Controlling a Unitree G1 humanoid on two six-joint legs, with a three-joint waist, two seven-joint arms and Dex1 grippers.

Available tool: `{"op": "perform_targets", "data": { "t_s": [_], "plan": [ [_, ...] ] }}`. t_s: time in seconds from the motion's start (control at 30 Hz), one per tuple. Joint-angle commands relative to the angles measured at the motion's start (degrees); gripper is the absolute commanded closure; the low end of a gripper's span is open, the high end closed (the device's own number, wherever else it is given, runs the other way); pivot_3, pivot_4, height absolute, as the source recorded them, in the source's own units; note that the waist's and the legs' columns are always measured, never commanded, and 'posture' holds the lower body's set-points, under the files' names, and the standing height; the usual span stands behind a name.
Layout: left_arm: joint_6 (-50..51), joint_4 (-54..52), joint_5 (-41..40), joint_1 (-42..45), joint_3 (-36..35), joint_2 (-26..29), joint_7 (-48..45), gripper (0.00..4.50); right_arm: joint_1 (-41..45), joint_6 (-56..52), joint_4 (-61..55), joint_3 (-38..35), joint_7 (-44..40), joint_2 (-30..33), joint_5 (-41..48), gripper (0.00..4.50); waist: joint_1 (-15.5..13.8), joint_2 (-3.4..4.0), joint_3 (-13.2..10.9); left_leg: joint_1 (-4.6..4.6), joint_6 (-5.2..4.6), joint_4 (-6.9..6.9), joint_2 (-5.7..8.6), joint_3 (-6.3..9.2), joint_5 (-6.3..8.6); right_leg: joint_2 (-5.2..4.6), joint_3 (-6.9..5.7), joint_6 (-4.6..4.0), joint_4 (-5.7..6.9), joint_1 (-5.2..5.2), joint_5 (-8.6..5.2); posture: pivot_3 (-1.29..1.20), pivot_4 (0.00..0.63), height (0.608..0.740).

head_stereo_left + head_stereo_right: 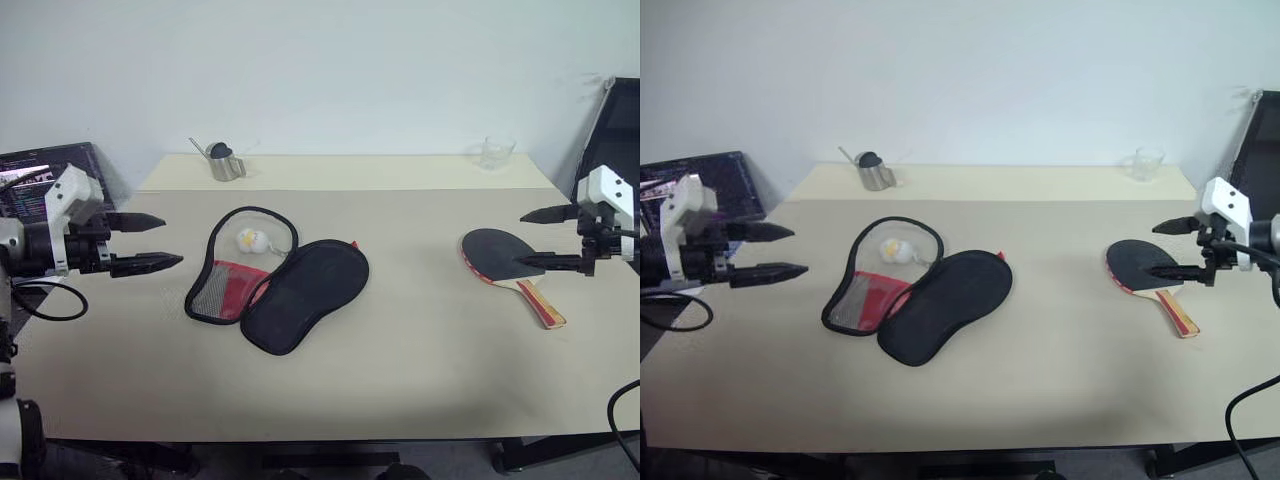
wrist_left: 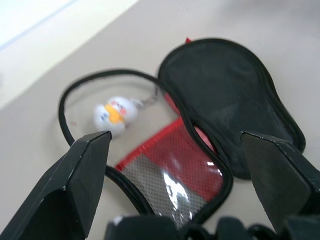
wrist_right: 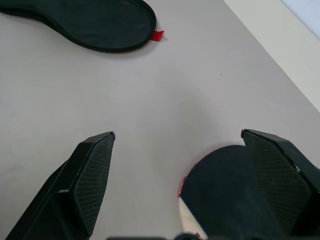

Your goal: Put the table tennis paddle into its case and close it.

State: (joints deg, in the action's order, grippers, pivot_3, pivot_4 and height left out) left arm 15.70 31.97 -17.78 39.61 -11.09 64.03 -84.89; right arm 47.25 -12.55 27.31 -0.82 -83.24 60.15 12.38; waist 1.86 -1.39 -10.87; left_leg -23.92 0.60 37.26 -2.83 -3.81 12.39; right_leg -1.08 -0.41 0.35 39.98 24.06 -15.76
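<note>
Two open grippers hover over a table, with the paddle and its case lying well apart.

Both the left gripper (image 1: 148,243) and the right gripper (image 1: 540,238) have their fingers spread wide and hold nothing. The table tennis paddle (image 1: 503,258) lies flat near the right gripper, handle toward the near edge; it looks light and stiff, and its rubber face probably grips well, but lying flat it is likely best pinched across the wooden handle. The case (image 1: 280,280) lies unzipped mid-table, its lid flopped open; it is soft fabric and would likely sag or slide unless held at the rim. The left wrist view shows the mesh pocket and a small white-yellow ball (image 2: 116,115) on a chain in detail, while the head views place them on the table (image 1: 420,360). A metal cup (image 1: 224,162) and a glass (image 1: 496,153) stand at the far edge.
</note>
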Motion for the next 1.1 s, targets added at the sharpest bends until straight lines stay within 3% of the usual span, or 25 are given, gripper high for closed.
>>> {"op": "perform_targets", "data": {
  "t_s": [0.03,0.33,0.7,1.1],
  "plan": [
    [1.1,-3.4,-1.9,0.2,-3.0,1.4,1.7,0.0,3.3,1.9,0.3,-0.5,0.4,-0.3,-0.5,0.04,0.0,0.0,0.0,0.0,0.0,0.0,0.0,0.0,0.0,0.0,0.0,0.0,0.0,0.0,0.0,0.0,0.15,0.74],
    [-3.0,2.6,3.2,2.2,-1.1,-4.5,14.8,0.0,2.7,1.7,-2.3,-1.3,2.2,-1.3,0.2,0.04,-0.1,0.0,0.0,0.0,-0.02,0.01,0.02,0.01,-0.02,0.0,0.0,-0.02,0.02,0.0,0.01,0.0,0.15,0.74],
    [-3.8,5.2,5.4,5.2,3.3,-7.8,14.0,0.0,0.0,0.5,-3.3,-3.5,3.6,0.7,1.1,0.04,-0.1,-0.01,0.0,-0.05,-0.01,-0.01,0.04,0.01,-0.02,0.0,-0.03,-0.19,0.01,0.02,0.12,0.0,0.15,0.74],
    [-8.3,27.7,16.0,15.5,7.8,-15.6,34.6,0.0,-8.0,-5.0,-11.9,-7.5,6.8,3.4,3.2,0.04,-0.1,-0.02,0.0,-0.05,0.0,0.0,0.09,0.02,-0.05,0.01,-0.04,-0.18,0.0,0.01,0.12,0.0,0.15,0.74]
  ]
}}
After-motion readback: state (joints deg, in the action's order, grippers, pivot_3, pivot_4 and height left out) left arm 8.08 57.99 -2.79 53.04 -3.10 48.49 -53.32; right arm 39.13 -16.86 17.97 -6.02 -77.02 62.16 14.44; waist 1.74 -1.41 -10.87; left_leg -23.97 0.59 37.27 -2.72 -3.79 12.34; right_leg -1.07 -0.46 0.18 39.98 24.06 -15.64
